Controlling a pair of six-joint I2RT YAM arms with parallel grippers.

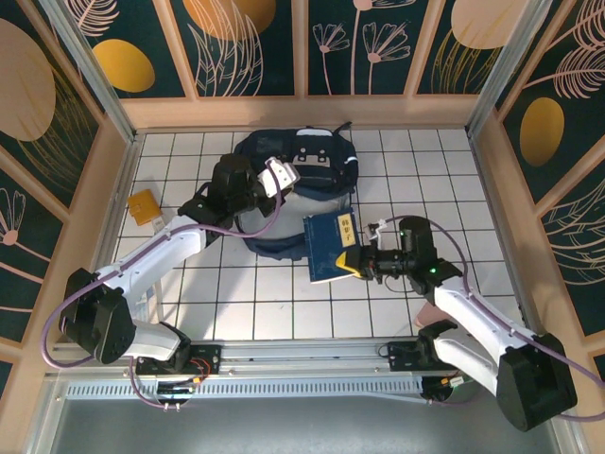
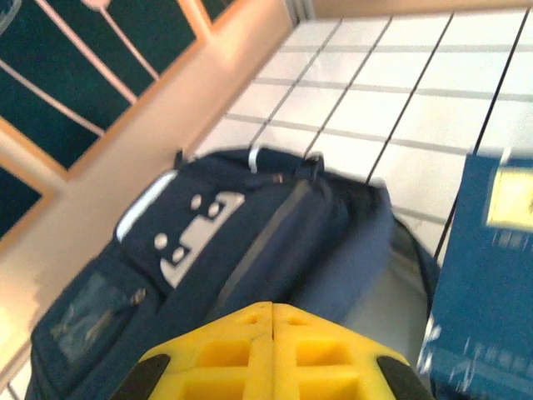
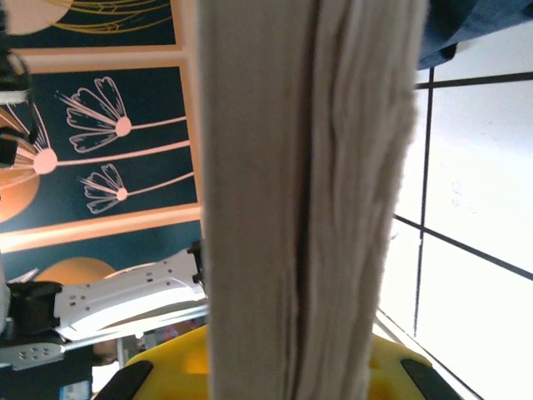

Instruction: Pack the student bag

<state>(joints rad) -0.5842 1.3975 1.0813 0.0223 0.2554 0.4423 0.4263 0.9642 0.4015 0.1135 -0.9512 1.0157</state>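
1. Top external: the student bag (image 1: pixel 317 170), a rounded navy fabric backpack with a grey patch, lies at the far centre of the white gridded table (image 1: pixel 274 303). The left gripper (image 1: pixel 279 180) is in the air above it, fingertips hidden. The right gripper (image 1: pixel 350 261) is clamped on the near corner of a flat blue book (image 1: pixel 329 241) at the bag's near right edge.
2. Left wrist: blurred. The yellow pads (image 2: pixel 225 354) meet with no gap and nothing visible between them, over the bag's (image 2: pixel 275 242) soft folds. The book (image 2: pixel 487 292) is cut off at right.
3. Right wrist: the book (image 3: pixel 308 167) stands edge-on, its pale, wavy page block pinched between yellow fingers (image 3: pixel 166 371) cut off at the bottom edge.
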